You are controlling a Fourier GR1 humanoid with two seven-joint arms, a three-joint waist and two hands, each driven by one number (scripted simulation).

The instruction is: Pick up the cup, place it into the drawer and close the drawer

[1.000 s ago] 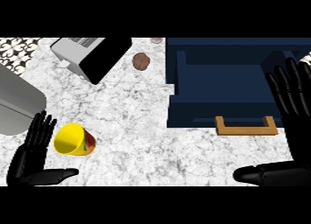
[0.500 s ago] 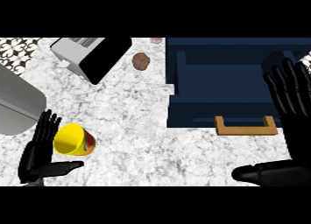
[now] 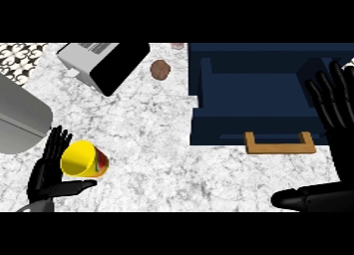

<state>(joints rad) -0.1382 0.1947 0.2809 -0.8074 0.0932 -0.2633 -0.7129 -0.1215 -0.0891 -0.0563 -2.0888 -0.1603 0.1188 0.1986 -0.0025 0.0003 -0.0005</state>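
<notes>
Left hand (image 3: 51,172) is behind the yellow cup's (image 3: 82,158) left edge.

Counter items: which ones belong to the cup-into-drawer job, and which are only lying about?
Job: yellow cup, open blue drawer, left hand beside the cup, right hand.
Lying about: toaster, brown item, grey appliance.

A yellow cup (image 3: 82,159) stands upright on the marble desk (image 3: 150,149), touching the left hand (image 3: 51,174), whose fingers (image 3: 56,144) are straight. The right hand (image 3: 341,114) rests open beside the open blue drawer (image 3: 261,84).
</notes>
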